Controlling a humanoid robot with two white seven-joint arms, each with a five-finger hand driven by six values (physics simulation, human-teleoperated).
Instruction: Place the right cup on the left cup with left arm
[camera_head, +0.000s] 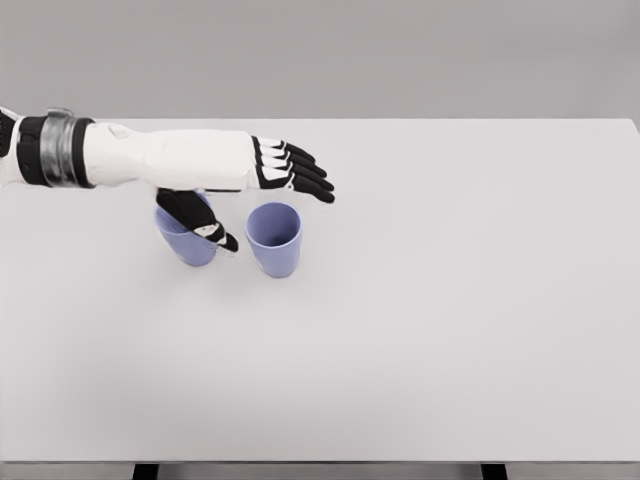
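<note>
Two light blue cups stand upright on the white table (450, 300). The right cup (273, 238) is fully visible, its mouth facing up. The left cup (186, 240) is partly hidden under my left hand (265, 205). That hand comes in from the left edge and hovers above and between the cups, fingers (300, 170) stretched out past the right cup's far rim and thumb (205, 228) hanging down in front of the left cup. The hand is open and holds nothing.
The table's front edge runs along the bottom of the view, and its far edge meets a grey wall.
</note>
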